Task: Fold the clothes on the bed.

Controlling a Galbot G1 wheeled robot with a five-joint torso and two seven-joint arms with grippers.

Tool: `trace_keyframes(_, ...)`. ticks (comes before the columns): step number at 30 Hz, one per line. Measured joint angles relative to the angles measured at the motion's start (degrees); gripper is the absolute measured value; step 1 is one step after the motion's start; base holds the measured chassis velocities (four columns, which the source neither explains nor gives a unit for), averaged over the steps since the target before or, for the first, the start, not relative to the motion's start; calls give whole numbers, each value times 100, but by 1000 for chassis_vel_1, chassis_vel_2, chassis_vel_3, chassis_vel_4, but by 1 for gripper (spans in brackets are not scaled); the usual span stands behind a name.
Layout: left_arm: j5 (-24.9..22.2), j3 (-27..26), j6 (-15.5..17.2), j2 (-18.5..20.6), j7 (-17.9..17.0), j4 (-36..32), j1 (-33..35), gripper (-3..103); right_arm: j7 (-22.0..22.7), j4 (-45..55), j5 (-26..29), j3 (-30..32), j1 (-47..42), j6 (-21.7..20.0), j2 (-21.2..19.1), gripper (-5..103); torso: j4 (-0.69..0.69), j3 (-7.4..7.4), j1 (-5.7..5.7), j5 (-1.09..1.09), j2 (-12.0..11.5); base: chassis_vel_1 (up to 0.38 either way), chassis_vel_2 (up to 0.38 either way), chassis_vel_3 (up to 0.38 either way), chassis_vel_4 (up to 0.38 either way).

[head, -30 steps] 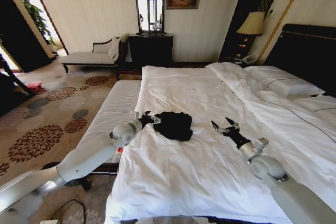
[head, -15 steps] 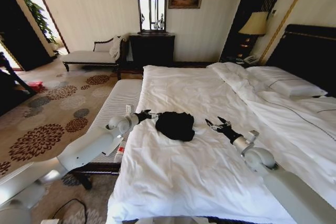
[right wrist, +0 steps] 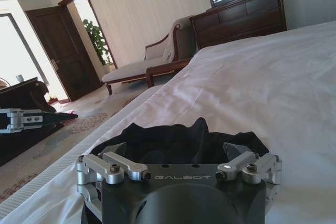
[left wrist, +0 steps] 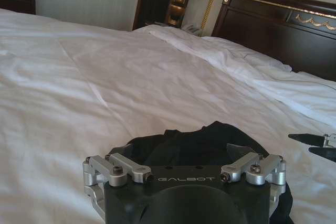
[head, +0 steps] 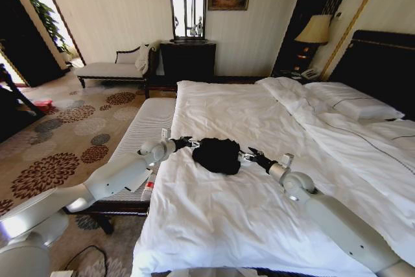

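Note:
The clothes (head: 217, 155) are one crumpled black garment, lying in a small heap near the left side of the white bed (head: 259, 212). My left gripper (head: 187, 142) is open at the heap's left edge. My right gripper (head: 246, 156) is open at its right edge. In the left wrist view the black fabric (left wrist: 199, 142) bunches just ahead of the spread finger links, and the right gripper's tips (left wrist: 315, 145) show beyond it. In the right wrist view the fabric (right wrist: 178, 142) lies between the spread links. The left gripper (right wrist: 50, 119) shows farther off.
A ribbed bench (head: 139, 134) runs along the bed's left side, over patterned carpet (head: 58, 154). Pillows (head: 353, 105) and a turned-back duvet lie by the dark headboard (head: 382, 63). A chaise (head: 113, 69), dark dresser (head: 188, 60) and lamp (head: 312, 30) stand along the far wall.
Both arms have closed in on the black heap: the right gripper came leftward to its right edge and the left gripper edged up to its left edge. The camera shifted slightly.

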Motion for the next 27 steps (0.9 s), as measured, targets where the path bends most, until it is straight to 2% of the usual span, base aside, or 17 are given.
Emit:
trace_keyframes(4,9,-167,-21,110,-16,17,145,100,-47,-486,-118,-500,598,63,206,100,3,0,1,1,0,0,0,0,0)
trace_keyframes(14,43,-424,-27,177,-89,-140,418,100,-121,-1232,-206,-1165,1340,154,443,100,1,0,0,1,0,0,0,0,0)
trace_keyframes(27,45,-402,-30,17,-142,-161,427,100,-253,-1761,-344,-1257,1406,252,610,100,0,0,0,1,0,0,0,0,0)
